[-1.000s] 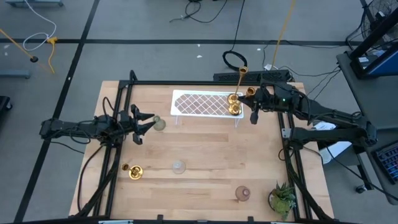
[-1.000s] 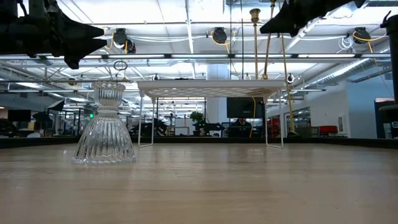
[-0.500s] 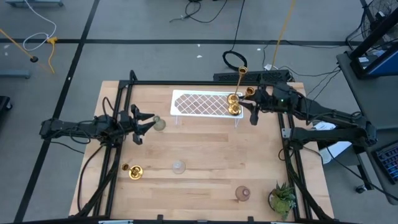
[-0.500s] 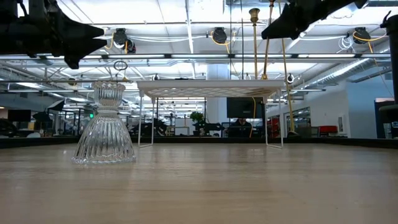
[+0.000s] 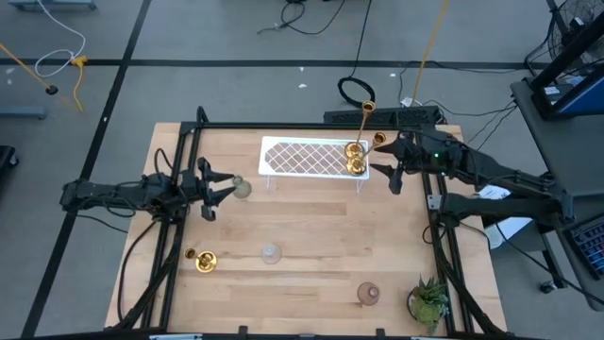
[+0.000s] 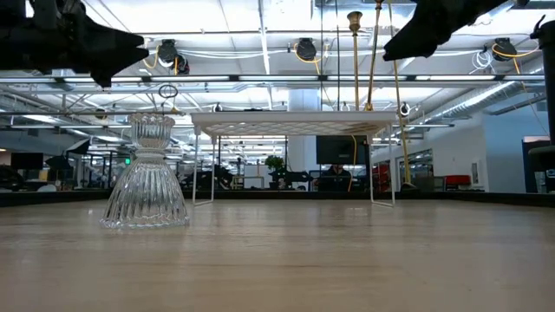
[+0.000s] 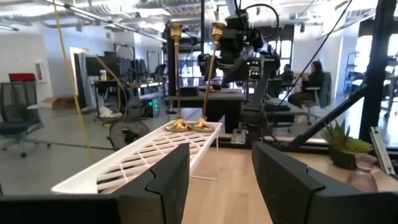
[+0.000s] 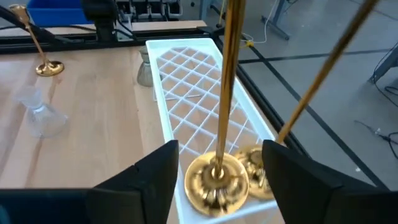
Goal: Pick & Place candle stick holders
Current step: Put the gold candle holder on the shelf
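High view, working from the left of the frame: the left gripper [image 5: 221, 186] hangs over the table's left side with its fingers partly open and nothing between them, and the greenish glass holder [image 5: 243, 188] sits just beside its tips. Below that, toward the lower left, the short gold holder [image 5: 202, 260] lies on the bare wood, with the clear glass holder [image 5: 271, 253] a little to its right; the same ribbed clear glass stands at the left of the low view. The pinkish glass holder [image 5: 368, 294] sits lower down, right of centre, near the potted plant [image 5: 429, 302] at the table's lower right corner. Up in the upper middle of the frame the white lattice tray [image 5: 294, 158] carries two tall gold holders [image 5: 356, 159] standing upright close together at its right end. Just to the right of them is the right gripper [image 5: 389, 171], fingers parted and gripping nothing; its wrist view shows the two gold bases on the tray directly ahead between its open fingers [image 8: 152, 177].
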`<action>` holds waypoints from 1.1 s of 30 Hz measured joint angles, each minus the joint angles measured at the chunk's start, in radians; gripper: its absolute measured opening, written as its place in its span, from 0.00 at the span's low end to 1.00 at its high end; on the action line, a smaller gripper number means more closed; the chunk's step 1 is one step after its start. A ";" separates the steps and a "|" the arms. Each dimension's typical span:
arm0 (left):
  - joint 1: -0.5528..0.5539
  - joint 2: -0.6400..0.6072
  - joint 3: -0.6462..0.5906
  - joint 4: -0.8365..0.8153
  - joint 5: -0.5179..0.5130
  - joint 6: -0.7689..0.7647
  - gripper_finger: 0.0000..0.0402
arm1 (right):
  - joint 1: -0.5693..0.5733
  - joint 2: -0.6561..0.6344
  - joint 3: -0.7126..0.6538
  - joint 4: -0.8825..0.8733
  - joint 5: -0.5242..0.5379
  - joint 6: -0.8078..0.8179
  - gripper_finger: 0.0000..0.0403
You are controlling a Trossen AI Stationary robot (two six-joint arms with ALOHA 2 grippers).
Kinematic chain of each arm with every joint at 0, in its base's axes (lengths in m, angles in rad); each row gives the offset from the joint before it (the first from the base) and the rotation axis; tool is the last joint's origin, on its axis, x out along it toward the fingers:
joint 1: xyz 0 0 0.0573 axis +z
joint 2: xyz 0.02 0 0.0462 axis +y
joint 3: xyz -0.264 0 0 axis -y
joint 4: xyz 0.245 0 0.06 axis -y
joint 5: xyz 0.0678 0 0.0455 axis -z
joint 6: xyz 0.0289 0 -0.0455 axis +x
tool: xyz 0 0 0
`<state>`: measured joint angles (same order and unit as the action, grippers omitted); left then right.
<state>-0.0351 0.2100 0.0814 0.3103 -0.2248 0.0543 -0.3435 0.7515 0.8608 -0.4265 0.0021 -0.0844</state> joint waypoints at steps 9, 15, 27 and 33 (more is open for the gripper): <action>-0.022 0.125 0.341 -0.445 -0.011 -0.007 0.45 | 0.029 -0.050 -0.046 -0.064 -0.005 0.122 0.57; -0.125 0.275 0.492 -0.599 0.065 0.042 0.45 | 0.088 -0.051 -0.128 -0.065 -0.007 0.146 0.55; -0.429 0.413 0.496 -0.641 0.404 -0.101 0.45 | 0.247 -0.051 -0.221 0.015 -0.007 0.256 0.55; -0.567 0.420 0.496 -0.743 0.317 -0.375 0.45 | 0.320 -0.050 -0.221 0.078 -0.007 0.256 0.54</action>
<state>-0.6016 0.6300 0.5777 -0.4327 0.0925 -0.3205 -0.0239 0.7013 0.6395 -0.3486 -0.0048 0.1719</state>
